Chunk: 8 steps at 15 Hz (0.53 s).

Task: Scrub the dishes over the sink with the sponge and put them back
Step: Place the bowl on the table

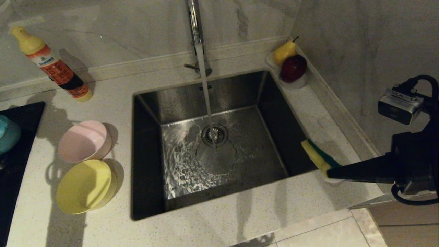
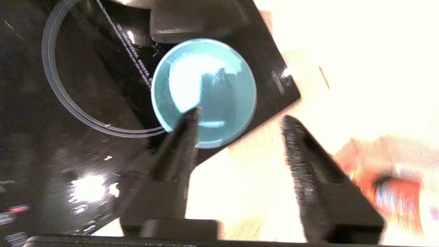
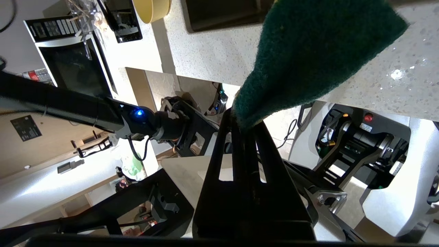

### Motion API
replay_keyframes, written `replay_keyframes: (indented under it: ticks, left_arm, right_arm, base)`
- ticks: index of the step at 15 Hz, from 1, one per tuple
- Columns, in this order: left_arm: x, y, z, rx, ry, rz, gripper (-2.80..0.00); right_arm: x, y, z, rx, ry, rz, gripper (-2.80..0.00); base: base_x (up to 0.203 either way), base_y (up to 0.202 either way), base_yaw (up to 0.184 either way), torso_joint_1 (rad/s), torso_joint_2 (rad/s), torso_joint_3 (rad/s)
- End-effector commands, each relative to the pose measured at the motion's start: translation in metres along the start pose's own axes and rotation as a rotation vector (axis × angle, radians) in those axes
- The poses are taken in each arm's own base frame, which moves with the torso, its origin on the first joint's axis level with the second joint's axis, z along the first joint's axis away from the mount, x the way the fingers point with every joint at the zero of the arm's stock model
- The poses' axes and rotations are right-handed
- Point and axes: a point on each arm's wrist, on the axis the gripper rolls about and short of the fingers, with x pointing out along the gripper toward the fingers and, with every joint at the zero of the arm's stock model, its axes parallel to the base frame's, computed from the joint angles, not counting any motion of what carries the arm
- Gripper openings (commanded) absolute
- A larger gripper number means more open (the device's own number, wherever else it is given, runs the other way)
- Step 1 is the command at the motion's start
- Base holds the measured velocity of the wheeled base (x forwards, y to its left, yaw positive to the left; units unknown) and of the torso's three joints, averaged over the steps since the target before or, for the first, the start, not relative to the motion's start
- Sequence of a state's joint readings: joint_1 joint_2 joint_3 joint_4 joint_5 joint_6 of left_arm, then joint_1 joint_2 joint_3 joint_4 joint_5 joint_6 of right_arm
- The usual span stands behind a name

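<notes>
The steel sink (image 1: 219,92) has water running from the tap (image 1: 196,31) onto its drain. A pale pink bowl (image 1: 84,140) and a yellow bowl (image 1: 84,187) stand upright on the counter left of the sink. The light blue bowl (image 1: 8,135) sits on the black stove top at the far left edge. In the left wrist view my left gripper (image 2: 241,114) hovers open above the blue bowl (image 2: 212,79), nothing between its fingers. My right gripper (image 1: 329,173) stays at the sink's right rim, shut on the green and yellow sponge (image 1: 317,154), whose green side (image 3: 319,51) fans out past the fingers.
An orange bottle with a yellow cap (image 1: 51,65) stands near the back wall on the left. A small white dish with fruit (image 1: 289,65) sits in the back right corner. The black stove top (image 1: 13,178) borders the counter on the left.
</notes>
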State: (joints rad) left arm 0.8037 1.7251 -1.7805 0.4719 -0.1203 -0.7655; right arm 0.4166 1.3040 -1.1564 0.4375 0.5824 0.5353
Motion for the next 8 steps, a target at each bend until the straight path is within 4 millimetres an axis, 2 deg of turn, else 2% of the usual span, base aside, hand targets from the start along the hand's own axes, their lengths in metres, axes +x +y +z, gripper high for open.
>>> replay_keyframes:
  ticks: [1, 3, 5, 6, 8]
  left_arm:
    - [-0.046, -0.007, -0.005, 0.161, -0.034, -0.054, -2.80]
    - [-0.073, -0.009, -0.018, 0.268, -0.009, -0.110, -2.80]
    - [-0.094, -0.007, -0.044, 0.416, 0.087, -0.176, -2.80]
    - [-0.100, -0.005, -0.061, 0.500, 0.158, -0.203, -2.80]
    - [-0.099, -0.001, -0.090, 0.599, 0.288, -0.232, -2.80]
  right_arm:
    - [0.000, -0.001, -0.002, 0.007, 0.009, 0.000, -2.80]
    - [0.003, -0.005, -0.005, 0.017, 0.021, -0.010, -2.80]
    - [0.003, -0.005, -0.005, 0.019, 0.025, -0.010, -2.80]
    - [0.005, -0.006, -0.005, 0.022, 0.030, -0.011, -2.80]
    - [0.008, -0.009, -0.004, 0.030, 0.040, -0.017, -2.80]
  base:
    - [0.000, 0.000, 0.000, 0.000, 0.00, 0.000]
    - [0.000, 0.000, 0.000, 0.000, 0.00, 0.000]
    - [0.000, 0.000, 0.000, 0.000, 0.00, 0.000]
    - [0.000, 0.000, 0.000, 0.000, 0.00, 0.000]
    - [0.000, 0.000, 0.000, 0.000, 0.00, 0.000]
